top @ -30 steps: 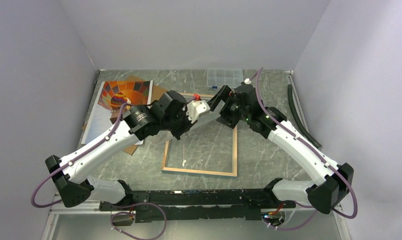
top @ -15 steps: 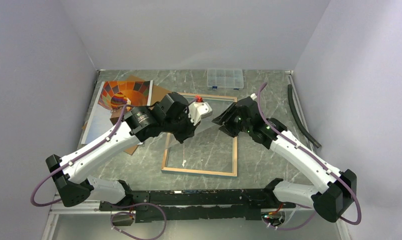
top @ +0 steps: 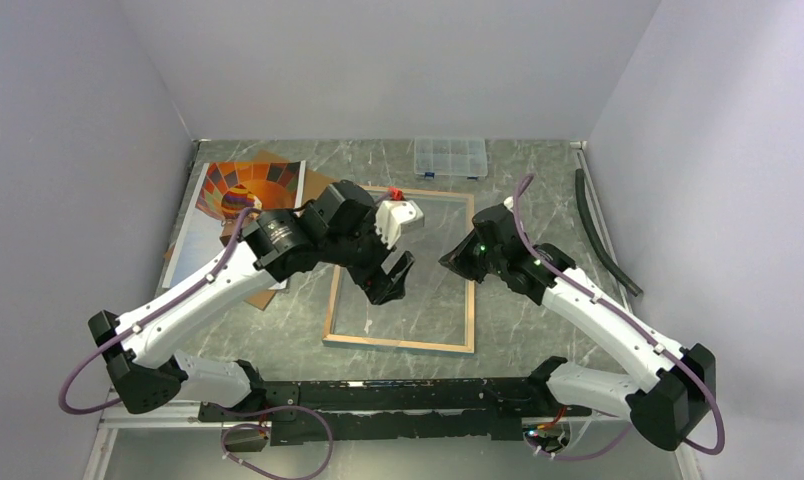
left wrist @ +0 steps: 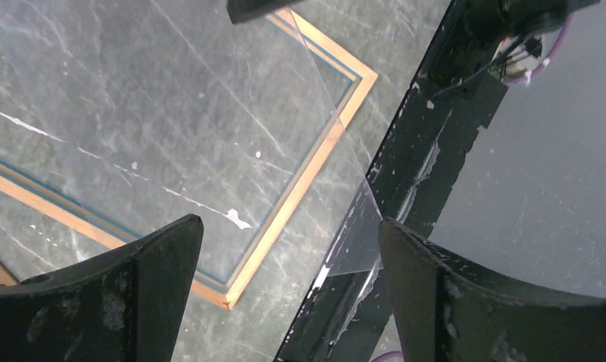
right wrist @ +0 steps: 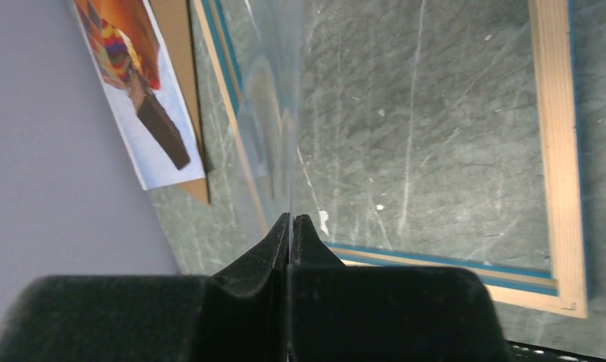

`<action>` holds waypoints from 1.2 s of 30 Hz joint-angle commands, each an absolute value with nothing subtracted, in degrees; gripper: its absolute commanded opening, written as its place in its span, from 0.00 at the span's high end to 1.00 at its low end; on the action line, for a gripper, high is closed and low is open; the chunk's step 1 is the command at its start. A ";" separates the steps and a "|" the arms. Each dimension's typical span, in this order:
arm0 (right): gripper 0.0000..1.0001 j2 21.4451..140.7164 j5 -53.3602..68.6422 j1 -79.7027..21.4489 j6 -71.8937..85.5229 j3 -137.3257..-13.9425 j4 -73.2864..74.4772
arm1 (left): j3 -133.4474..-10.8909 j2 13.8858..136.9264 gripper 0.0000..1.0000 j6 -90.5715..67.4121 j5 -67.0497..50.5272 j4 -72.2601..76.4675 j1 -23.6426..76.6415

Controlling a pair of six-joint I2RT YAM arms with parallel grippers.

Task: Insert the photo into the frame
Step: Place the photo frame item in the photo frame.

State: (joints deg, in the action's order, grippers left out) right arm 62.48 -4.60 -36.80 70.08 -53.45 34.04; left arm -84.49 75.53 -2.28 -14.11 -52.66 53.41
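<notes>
Over frame [top: 398, 343] | left end effector [top: 389, 281] opened | right end effector [right wrist: 291, 226] clamped pane [left wrist: 209, 98]

pane passed from left to right

the left gripper [top: 391, 278], shut a second ago over the middle of the frame [top: 398, 343], left of centre, opened wide and swung down toward the near side, ending over the frame's left half. the right gripper [top: 450, 262], wide open before beside the frame's far right corner, drew back toward its own base and closed. its fingers [right wrist: 270, 249] came together on the edge of the clear pane [left wrist: 345, 226], which ended tilted above the frame between the two grippers. as the right arm folded back, it moved away from the box [top: 450, 157] at the far edge. the pane's corner ended up showing between the spread left fingers [left wrist: 134, 286].
</notes>
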 commanded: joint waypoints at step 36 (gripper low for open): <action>1.00 63.80 41.44 -19.90 35.15 -64.17 13.88 | -73.15 91.39 0.29 -2.22 -33.94 -40.43 4.95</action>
State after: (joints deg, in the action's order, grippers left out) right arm 63.31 26.63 -23.66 31.00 -65.17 25.54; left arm -73.71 90.94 -1.30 -31.35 -44.14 5.10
